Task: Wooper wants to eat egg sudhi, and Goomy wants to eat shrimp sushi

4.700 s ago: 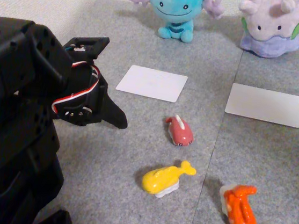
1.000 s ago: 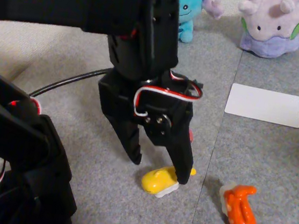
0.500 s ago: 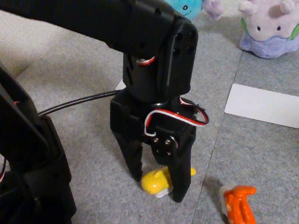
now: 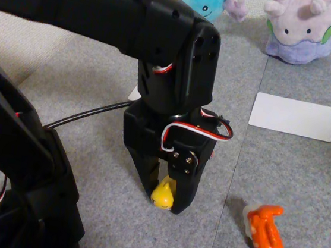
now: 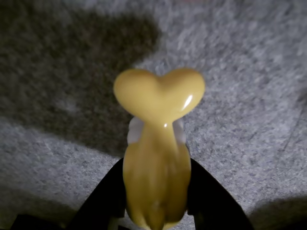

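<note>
In the fixed view, your claw (image 4: 163,200) is clenched on the egg sudhi (image 4: 163,194), low over the grey mat (image 4: 303,175). The shrimp sushi (image 4: 266,230) lies to the right of the egg sudhi, apart. Goomy (image 4: 300,28) sits far behind it.

In the wrist view, the egg sudhi (image 5: 157,158) stands between the black fingers (image 5: 211,201), tail tip away from you.

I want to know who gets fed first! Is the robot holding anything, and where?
Yes: the end effector pinches the yellow egg sushi by the sides of its body, tail sticking out.
</note>
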You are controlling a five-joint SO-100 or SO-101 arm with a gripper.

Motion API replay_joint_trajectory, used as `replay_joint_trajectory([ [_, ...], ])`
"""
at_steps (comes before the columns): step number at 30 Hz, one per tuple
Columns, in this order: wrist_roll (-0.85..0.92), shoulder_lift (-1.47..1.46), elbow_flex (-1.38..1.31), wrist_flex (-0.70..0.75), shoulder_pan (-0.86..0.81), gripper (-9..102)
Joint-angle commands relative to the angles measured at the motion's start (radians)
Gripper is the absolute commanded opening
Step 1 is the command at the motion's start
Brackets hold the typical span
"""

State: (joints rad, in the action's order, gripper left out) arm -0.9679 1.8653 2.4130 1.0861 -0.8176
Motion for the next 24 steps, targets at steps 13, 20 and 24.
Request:
replay_joint_trajectory([
  [13, -0.018, 0.126, -0.02, 0.014, 0.023, 3],
  [20, -0.055, 0.354, -0.021, 0.074, 0.1, 3],
  [24, -0.14, 0.436, -0.078, 0.115, 0.213, 3],
])
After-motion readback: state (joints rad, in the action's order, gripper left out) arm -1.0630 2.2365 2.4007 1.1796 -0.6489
